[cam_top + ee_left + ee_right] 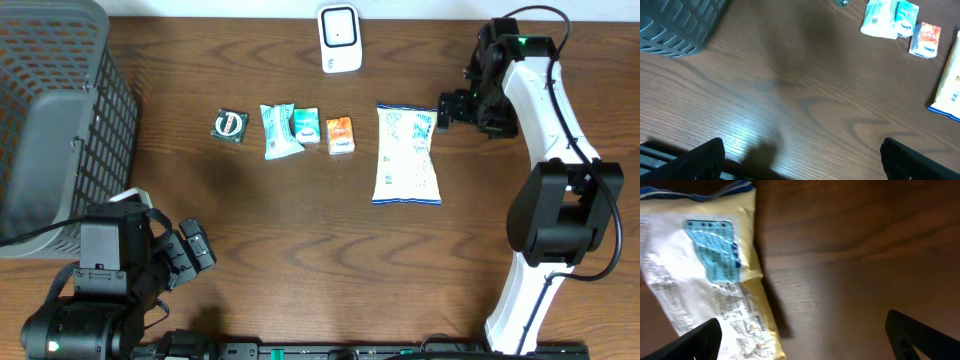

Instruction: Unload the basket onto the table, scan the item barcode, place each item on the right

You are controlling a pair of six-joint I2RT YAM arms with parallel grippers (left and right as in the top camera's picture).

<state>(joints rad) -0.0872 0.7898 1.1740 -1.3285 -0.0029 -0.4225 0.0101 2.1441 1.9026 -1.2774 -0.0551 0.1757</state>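
Several packaged items lie in a row: a dark green packet, two teal packets, a small orange packet and a large white-and-yellow bag. The white scanner stands at the back edge. My right gripper hovers open just right of the bag's top corner. In the right wrist view the bag fills the left side, one finger over its edge, and the gripper holds nothing. My left gripper stands open over bare wood at the front left.
A grey mesh basket takes up the left edge of the table. In the left wrist view the teal packets, orange packet and bag edge show at the upper right. A black rail runs along the front edge.
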